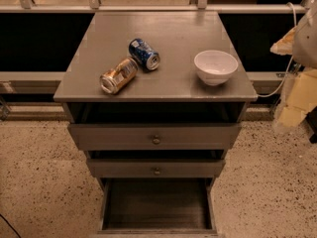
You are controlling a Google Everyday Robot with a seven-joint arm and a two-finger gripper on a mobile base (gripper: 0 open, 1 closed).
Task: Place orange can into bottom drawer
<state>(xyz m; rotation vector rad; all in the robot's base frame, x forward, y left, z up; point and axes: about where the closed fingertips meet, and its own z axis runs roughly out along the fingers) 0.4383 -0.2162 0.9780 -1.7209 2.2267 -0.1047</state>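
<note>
The orange can [119, 75] lies on its side on the grey cabinet top [163, 38], near the front left, its silver end facing the front. The bottom drawer [156, 205] is pulled out at the foot of the cabinet, with a dark, empty interior. My gripper [293, 100] is at the right edge of the view, beside the cabinet's right side. It is far from the can and holds nothing.
A blue can [144, 54] lies on its side just behind and right of the orange can, nearly touching it. A white bowl [215, 67] stands at the front right of the top. Two shallower drawers with round knobs [156, 140] sit slightly pulled out above the bottom one. The floor is speckled.
</note>
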